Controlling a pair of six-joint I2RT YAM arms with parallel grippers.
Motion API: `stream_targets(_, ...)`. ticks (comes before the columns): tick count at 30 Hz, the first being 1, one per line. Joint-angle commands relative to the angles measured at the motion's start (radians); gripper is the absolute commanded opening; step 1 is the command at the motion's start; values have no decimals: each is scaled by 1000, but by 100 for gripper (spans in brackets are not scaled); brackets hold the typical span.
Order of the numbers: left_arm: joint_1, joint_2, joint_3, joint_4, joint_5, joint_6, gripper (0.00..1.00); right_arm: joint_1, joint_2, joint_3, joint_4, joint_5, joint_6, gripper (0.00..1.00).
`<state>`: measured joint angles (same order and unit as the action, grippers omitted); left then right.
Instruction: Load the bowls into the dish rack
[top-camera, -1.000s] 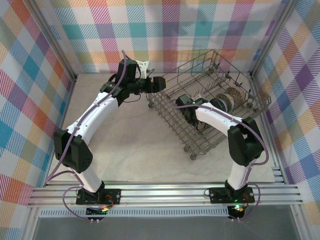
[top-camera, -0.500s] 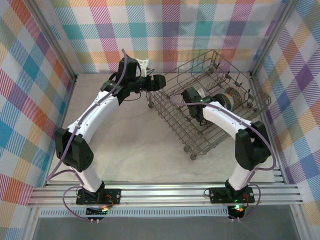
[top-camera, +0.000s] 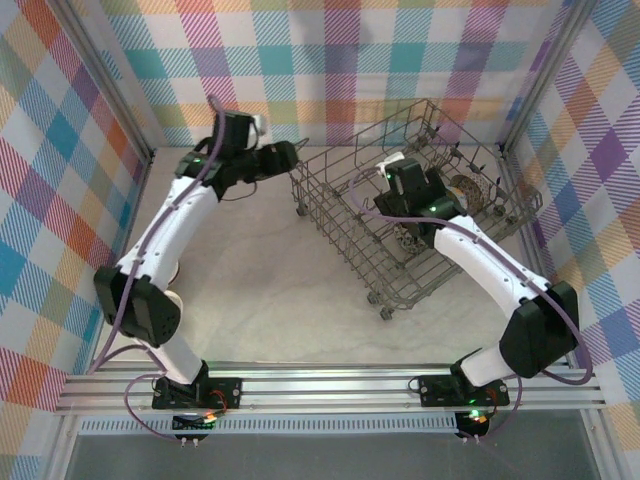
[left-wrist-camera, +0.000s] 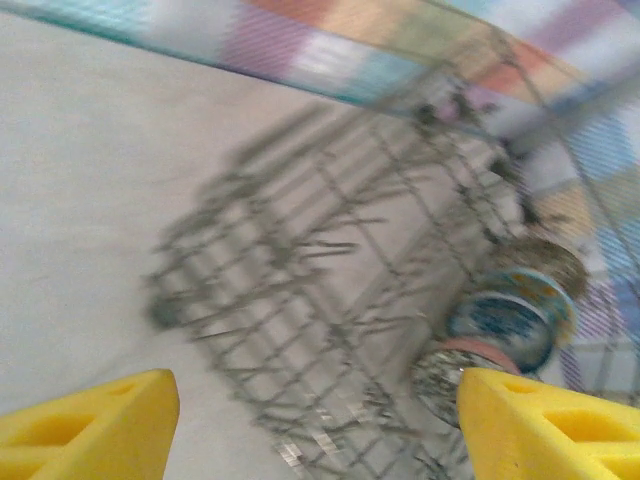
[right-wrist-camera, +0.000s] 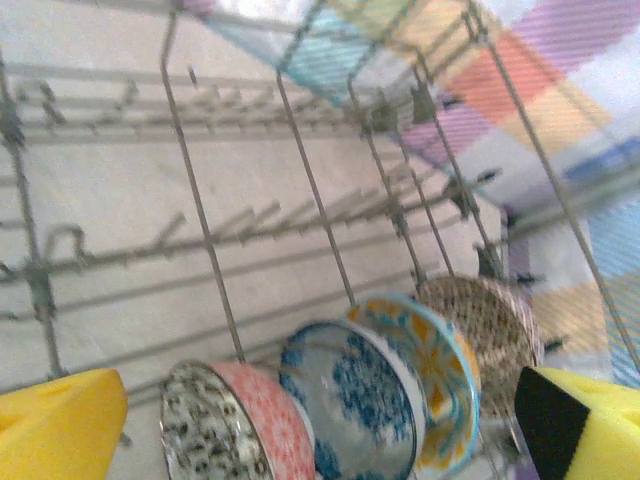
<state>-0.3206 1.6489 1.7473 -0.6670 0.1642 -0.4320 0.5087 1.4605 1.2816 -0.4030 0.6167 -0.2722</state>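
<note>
The right gripper (right-wrist-camera: 320, 425) hangs inside the dish rack (right-wrist-camera: 200, 210), its yellow fingers spread wide with nothing between them. Just beyond it, four patterned bowls (right-wrist-camera: 350, 410) stand on edge in a row. Over the table (top-camera: 250, 275) outside the rack's left corner, the left gripper (left-wrist-camera: 320, 420) is also wide apart and empty.

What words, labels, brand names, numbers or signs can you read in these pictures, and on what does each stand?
None: no word, label, brand, number or sign can be read here.
The bowls in the dish rack carry painted patterns only, no lettering.
The checked wall cloth bears no print.
Both wrist views are blurred; tiny marks there could not be read.
</note>
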Motion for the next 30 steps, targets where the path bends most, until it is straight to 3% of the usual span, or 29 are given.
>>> stream_targets(1,88,-117,18,-279,-162,-57,75,-9,11,80,104,-131,-43,99)
stream_targets(6,311,-165,-63,-539,-199,-45,75,-16,86,229,75,-260,-34,99)
stream_targets(9,449,-153,-155,-575,-169,-1,73,-16,120,280,68,-340,-11,99)
stream_targets(12,525,-116,-208,-572,-179,34,71,-17,130,288,57,-394,11,99)
stream_targets(30,584,260,-112,-569,-245,101,61,-23,142,237,-12,-429,25,100)
